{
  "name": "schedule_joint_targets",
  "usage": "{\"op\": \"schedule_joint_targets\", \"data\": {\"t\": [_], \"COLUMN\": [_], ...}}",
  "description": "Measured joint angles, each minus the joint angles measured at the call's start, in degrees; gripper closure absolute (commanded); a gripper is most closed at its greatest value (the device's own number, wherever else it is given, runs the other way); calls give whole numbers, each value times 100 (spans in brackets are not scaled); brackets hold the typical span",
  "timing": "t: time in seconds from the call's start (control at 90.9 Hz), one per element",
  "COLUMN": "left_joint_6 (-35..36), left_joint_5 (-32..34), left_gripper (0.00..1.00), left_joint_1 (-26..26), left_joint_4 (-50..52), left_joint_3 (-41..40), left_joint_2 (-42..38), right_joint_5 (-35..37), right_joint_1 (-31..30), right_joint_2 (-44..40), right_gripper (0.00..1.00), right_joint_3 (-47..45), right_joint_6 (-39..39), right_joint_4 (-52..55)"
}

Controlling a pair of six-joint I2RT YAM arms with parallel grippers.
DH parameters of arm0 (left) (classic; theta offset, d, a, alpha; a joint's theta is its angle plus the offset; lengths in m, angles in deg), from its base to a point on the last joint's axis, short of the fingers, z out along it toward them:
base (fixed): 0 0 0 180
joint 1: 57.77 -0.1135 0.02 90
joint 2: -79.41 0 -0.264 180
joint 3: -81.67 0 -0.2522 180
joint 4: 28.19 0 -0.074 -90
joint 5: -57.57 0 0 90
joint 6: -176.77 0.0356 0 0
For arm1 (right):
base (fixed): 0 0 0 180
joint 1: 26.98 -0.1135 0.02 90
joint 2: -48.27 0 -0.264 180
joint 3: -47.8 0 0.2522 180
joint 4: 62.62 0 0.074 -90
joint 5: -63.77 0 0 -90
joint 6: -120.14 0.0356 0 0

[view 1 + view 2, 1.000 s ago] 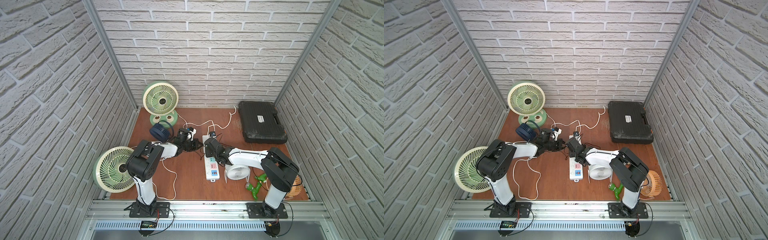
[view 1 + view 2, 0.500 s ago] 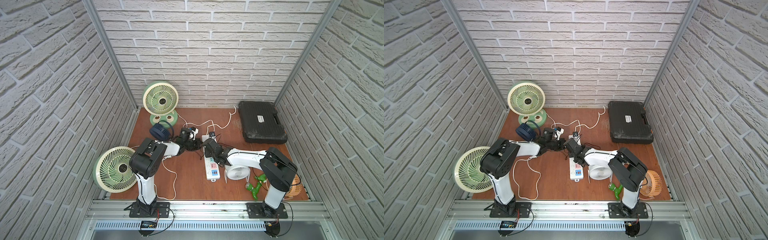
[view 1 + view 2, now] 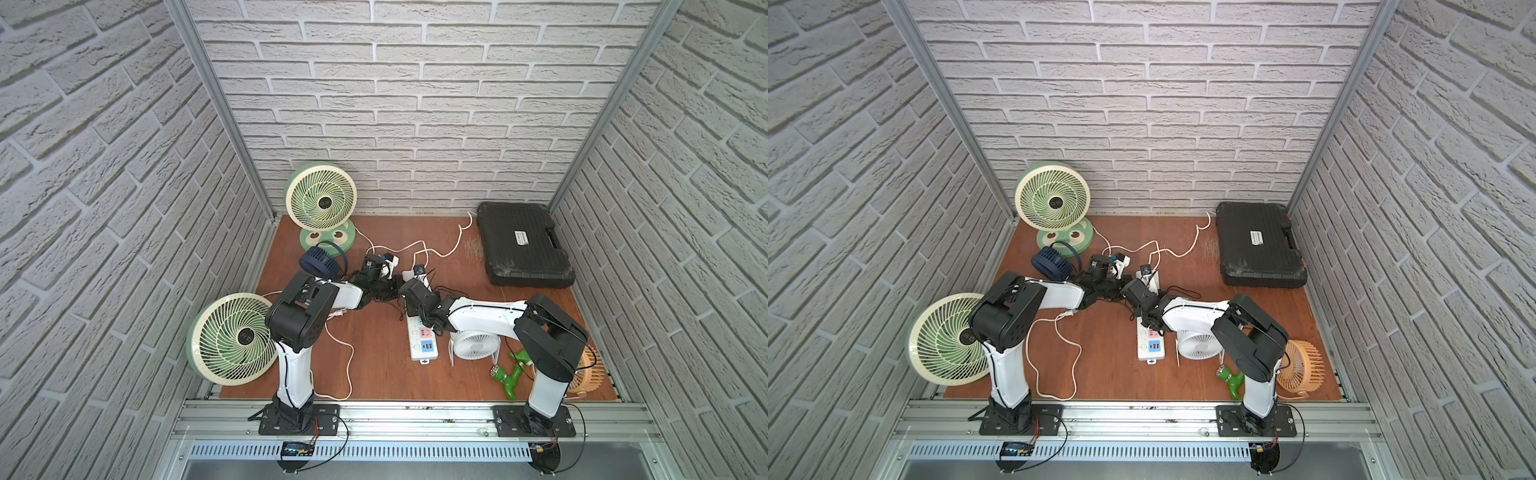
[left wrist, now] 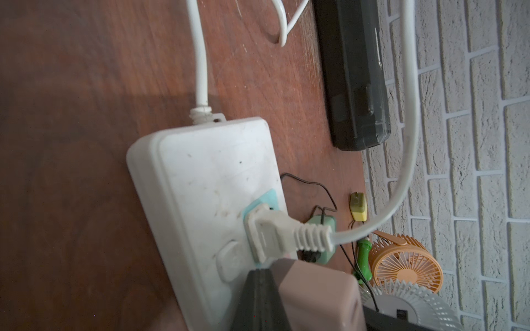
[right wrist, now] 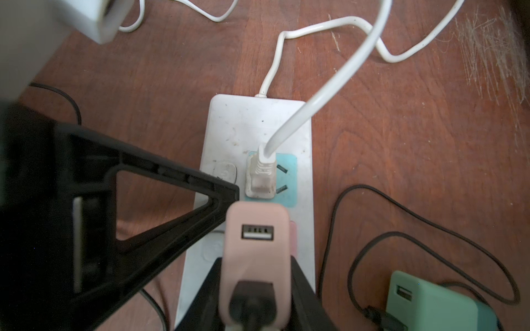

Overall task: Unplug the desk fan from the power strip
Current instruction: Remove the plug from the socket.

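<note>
The white power strip (image 5: 252, 129) lies on the wooden floor, also in both top views (image 3: 424, 349) (image 3: 1152, 347). A white plug (image 5: 259, 174) (image 4: 275, 232) sits in its blue socket. My right gripper (image 5: 255, 275) is shut on a pink USB adapter (image 5: 256, 243) over the pink socket, with a black cable in it. I cannot tell whether its prongs are seated. My left gripper (image 4: 258, 289) is shut, and its tip rests on the strip between the white plug and the adapter (image 4: 315, 292). Several desk fans stand around; I cannot trace which one the black cable serves.
Around the strip are a small white fan (image 3: 476, 345), a navy fan (image 3: 318, 264), a green fan at the back (image 3: 321, 202), a large green fan at the left (image 3: 232, 338) and an orange fan (image 3: 586, 374). A black case (image 3: 523, 249) lies back right. A mint adapter (image 5: 430, 303) and loose cords lie beside the strip.
My left arm has reached a little further right, bringing its shut gripper onto the strip. My right gripper has shifted slightly left with the pink adapter.
</note>
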Motion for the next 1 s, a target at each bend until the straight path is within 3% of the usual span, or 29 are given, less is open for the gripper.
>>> {"op": "schedule_joint_targets", "data": {"t": [0.187,0.495,0.759,1.001], "left_joint_6": [-37,-42,-39,-39], "left_joint_5": [9,-4,50,52], "left_gripper": [100,100,100,100], "left_joint_1": [13,26,26,26], "left_joint_4": [-42,-52,-79,-127], "left_joint_3": [0,-2,-11,-28], "left_joint_2": [15,17,17,15], "right_joint_5": [-262,-31,-743,-262], "right_joint_1": [98,-76,260,2], "right_joint_2": [-96,-72,-234,-28], "right_gripper": [83,83,83,83], "right_joint_3": [-109,151,-22,476], "right_joint_6": [98,-20,223,79], "right_joint_4": [-107,485,308,1014]}}
